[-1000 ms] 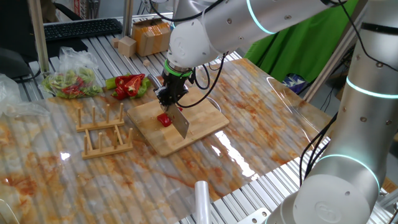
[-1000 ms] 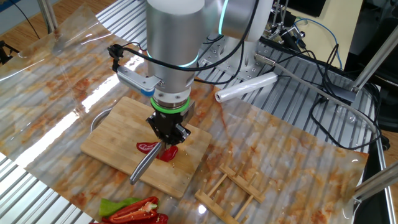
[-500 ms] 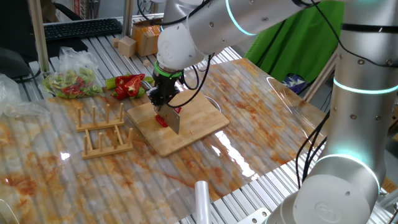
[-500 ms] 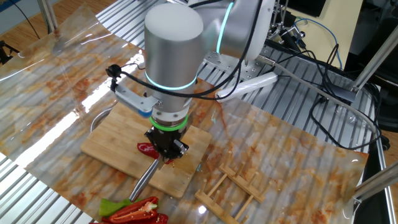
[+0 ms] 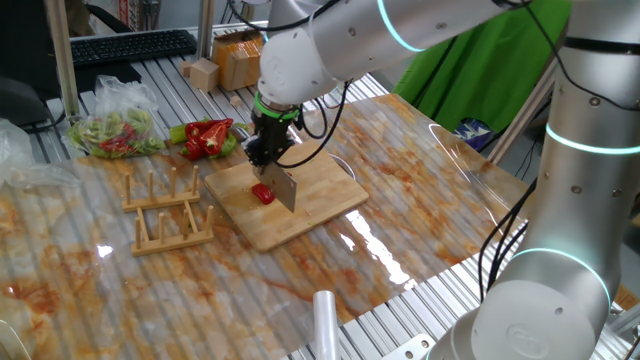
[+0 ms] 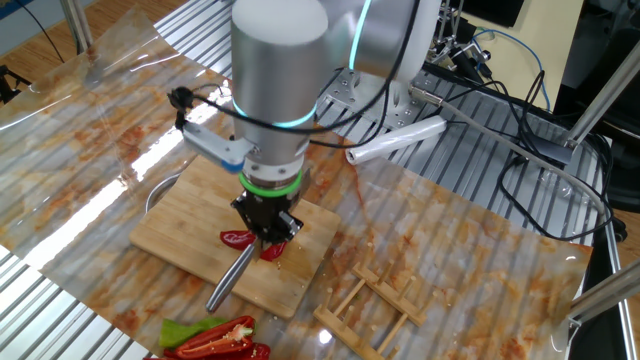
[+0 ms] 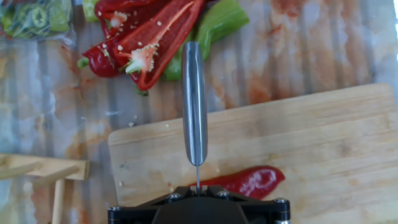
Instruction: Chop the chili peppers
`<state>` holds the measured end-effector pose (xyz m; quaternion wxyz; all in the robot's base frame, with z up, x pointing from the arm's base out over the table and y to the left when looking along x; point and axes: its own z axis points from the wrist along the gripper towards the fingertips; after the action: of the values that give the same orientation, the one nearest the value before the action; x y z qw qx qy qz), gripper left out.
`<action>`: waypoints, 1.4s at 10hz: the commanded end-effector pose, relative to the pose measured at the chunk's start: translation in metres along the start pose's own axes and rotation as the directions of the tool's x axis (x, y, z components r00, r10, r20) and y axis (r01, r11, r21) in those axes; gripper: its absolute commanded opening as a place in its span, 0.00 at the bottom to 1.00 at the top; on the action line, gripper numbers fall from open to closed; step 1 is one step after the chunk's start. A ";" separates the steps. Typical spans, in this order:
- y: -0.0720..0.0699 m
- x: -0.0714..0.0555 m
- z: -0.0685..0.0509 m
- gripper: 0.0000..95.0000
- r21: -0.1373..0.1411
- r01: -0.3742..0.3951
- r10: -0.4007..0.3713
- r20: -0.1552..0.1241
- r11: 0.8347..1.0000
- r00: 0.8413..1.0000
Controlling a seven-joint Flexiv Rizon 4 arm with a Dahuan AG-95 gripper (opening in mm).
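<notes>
gripper (image 6: 265, 222) jaws clamped tight on knife (image 5: 284, 188), blade edge down at the cutting board (image 5: 325, 195). two pieces of chili pepper (image 7: 249, 181) on the board, glossy red, partly hidden in hand view, lying one each side of the knife. off the board's far edge: pile of split red and green peppers (image 7: 149, 37), uncounted.

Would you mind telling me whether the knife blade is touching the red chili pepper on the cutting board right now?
Cannot tell. In one fixed view the knife overlaps the chili pepper; in the hand view the gripper hides where they would meet.
</notes>
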<state>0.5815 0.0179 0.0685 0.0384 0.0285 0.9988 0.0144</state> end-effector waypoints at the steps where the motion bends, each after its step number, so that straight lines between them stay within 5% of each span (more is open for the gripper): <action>1: -0.002 0.002 -0.003 0.00 0.007 -0.002 0.002 0.010 1.000 1.000; 9: -0.001 0.000 0.005 0.00 0.006 -0.010 0.009 0.029 1.000 1.000; 14: 0.000 0.000 0.006 0.00 0.000 -0.014 0.014 0.011 1.000 1.000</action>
<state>0.5831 0.0189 0.0638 0.0386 0.0351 0.9985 0.0152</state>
